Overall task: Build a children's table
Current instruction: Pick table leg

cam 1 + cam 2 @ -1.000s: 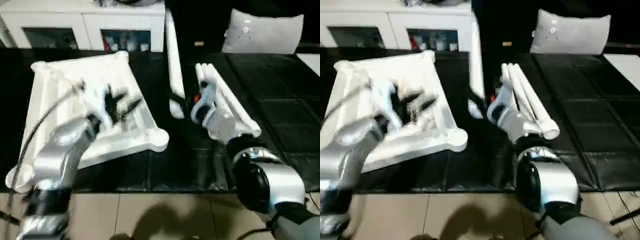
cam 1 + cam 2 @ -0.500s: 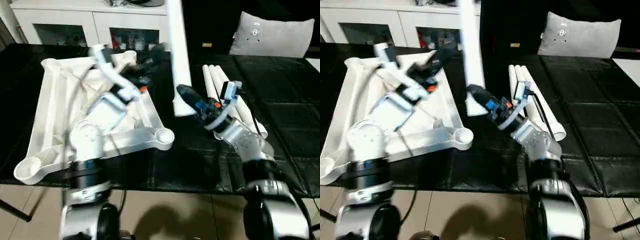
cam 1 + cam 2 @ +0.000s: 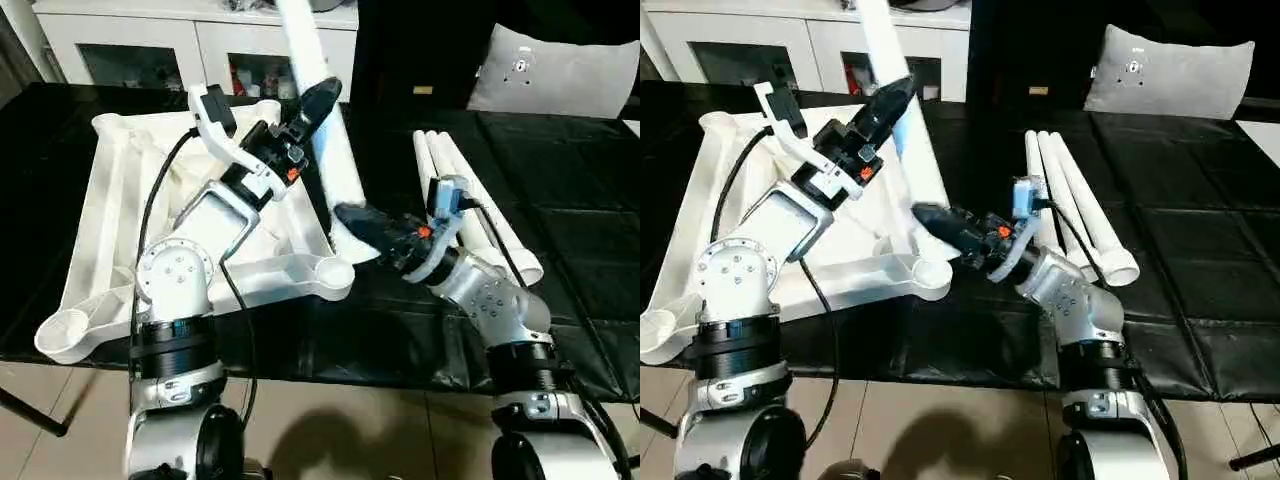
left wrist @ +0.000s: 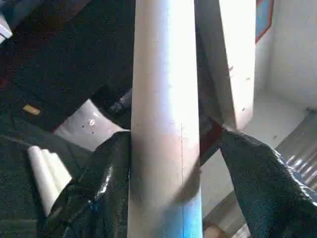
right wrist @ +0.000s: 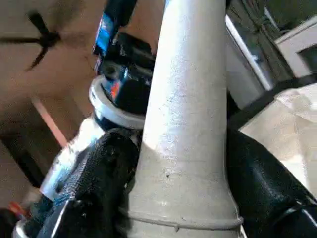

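Note:
The children's table top [image 3: 105,225] lies upside down on the left, ribs up, with round sockets at its corners. One white leg [image 3: 318,120] stands slanted over the top's right rim, its wide ringed end [image 5: 183,208] low. My right gripper [image 3: 352,216] is shut on that lower end, and in the right wrist view both fingers [image 5: 106,163] press against it. My left gripper [image 3: 316,102] reaches the leg higher up. In the left wrist view the leg [image 4: 166,124] runs between its fingers, one finger [image 4: 237,163] standing off it. Three more legs [image 3: 495,230] lie side by side at the right.
Everything rests on a black padded surface [image 3: 580,250] whose front edge meets the tiled floor [image 3: 330,430] near me. A white cabinet with glass doors [image 3: 150,45] stands behind the top. A grey cushion [image 3: 560,75] leans at the back right.
My left gripper has left the underside of the table top and come up around the leg. The leg in my right gripper has tipped from upright to leaning left.

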Motion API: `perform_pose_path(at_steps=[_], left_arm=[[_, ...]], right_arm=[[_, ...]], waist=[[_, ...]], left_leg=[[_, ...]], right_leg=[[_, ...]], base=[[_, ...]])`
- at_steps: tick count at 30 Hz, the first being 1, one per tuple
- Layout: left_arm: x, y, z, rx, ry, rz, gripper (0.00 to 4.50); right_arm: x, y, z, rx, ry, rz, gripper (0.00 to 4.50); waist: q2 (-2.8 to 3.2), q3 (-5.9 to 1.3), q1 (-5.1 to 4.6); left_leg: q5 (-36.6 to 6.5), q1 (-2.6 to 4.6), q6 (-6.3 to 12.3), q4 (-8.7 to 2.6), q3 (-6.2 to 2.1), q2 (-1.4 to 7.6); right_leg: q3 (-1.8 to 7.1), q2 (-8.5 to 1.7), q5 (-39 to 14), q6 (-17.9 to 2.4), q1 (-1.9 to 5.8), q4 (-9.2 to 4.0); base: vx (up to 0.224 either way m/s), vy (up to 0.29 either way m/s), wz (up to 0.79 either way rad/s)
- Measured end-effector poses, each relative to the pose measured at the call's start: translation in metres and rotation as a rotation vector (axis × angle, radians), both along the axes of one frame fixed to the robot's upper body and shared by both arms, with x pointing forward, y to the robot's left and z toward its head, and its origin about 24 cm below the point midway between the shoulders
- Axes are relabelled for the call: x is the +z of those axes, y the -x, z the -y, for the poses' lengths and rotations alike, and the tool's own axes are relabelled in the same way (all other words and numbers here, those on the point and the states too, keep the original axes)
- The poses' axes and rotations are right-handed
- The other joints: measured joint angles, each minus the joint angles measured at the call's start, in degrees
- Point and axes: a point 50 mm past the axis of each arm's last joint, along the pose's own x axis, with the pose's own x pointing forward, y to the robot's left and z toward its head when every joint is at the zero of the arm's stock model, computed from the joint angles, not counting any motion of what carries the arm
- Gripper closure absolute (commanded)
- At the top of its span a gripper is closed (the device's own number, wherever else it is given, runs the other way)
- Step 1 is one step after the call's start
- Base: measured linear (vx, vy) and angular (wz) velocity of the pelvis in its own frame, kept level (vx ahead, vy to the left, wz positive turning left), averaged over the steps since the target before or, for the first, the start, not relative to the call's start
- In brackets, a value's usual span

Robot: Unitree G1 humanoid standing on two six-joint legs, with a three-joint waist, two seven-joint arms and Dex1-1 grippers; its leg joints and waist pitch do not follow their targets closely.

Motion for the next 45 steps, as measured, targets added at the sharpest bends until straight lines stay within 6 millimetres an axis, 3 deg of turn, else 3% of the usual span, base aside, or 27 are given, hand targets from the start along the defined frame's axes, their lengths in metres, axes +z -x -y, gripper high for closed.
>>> perform_pose_path(at_steps=[6,12,27,29,32,36,40,45], left_arm=[[-0.005,0.000,0.005,0.057,-0.123,0.015,1.98],[-0.002,0.000,0.006,0.109,-0.150,0.041,2.49],[-0.002,0.000,0.002,0.156,-0.228,0.105,2.65],[-0.002,-0.001,0.001,0.165,-0.226,0.107,2.66],[-0.001,-0.002,-0.005,0.197,-0.231,0.110,2.66],[-0.001,-0.005,-0.020,0.255,-0.238,0.113,2.68],[-0.001,-0.005,-0.020,0.255,-0.241,0.116,2.68],[0.000,-0.005,-0.021,0.250,-0.244,0.120,2.68]], right_arm=[[-0.004,-0.004,-0.013,-0.089,0.179,0.102,1.91],[-0.002,-0.006,-0.018,-0.147,0.217,0.166,1.94],[-0.002,-0.008,-0.019,-0.183,0.281,0.212,1.94],[-0.001,-0.009,-0.020,-0.179,0.281,0.206,1.24],[0.000,-0.010,-0.016,-0.202,0.267,0.175,1.24],[0.011,-0.014,0.004,-0.264,0.183,0.172,0.76],[0.018,-0.019,0.019,-0.402,0.115,0.154,0.37],[0.022,-0.019,0.032,-0.400,0.122,0.112,0.35]], waist=[[0.00,0.00,0.00],[0.00,0.00,-0.10],[-0.01,0.01,-0.36],[-0.01,0.01,-0.60],[-0.01,0.01,-1.02],[-0.01,0.01,-1.55],[-0.01,0.01,-1.58],[0.00,0.01,-1.63]], left_leg=[[0.00,-0.03,-0.08,-0.02,-0.02,0.00],[0.00,-0.05,-0.08,-0.04,-0.03,0.00],[0.01,-0.04,-0.08,-0.03,-0.02,0.00],[0.01,-0.04,-0.08,-0.03,-0.02,0.00],[0.01,-0.04,-0.08,-0.03,-0.02,0.00],[0.02,-0.04,-0.07,-0.03,-0.02,-0.01],[0.02,-0.04,-0.06,-0.03,-0.01,0.00],[0.02,-0.04,-0.06,-0.03,-0.02,-0.01]], right_leg=[[-0.05,-0.02,-0.01,0.02,0.00,-0.02],[-0.07,-0.03,-0.01,0.02,0.00,-0.04],[-0.07,-0.02,0.00,0.01,0.00,-0.02],[-0.07,-0.02,0.00,0.01,0.00,0.00],[-0.07,-0.03,0.00,0.01,0.01,0.00],[-0.08,-0.04,0.00,0.02,0.01,-0.01],[-0.08,-0.05,0.00,0.02,0.01,0.00],[-0.08,-0.04,0.00,0.01,0.02,0.00]], base=[[0.000,0.000,0.00],[0.000,0.000,0.00],[0.000,0.000,0.00],[0.000,0.000,0.00],[0.000,0.000,0.00],[0.000,0.000,0.00],[0.000,0.000,0.00],[0.000,0.000,0.00]])
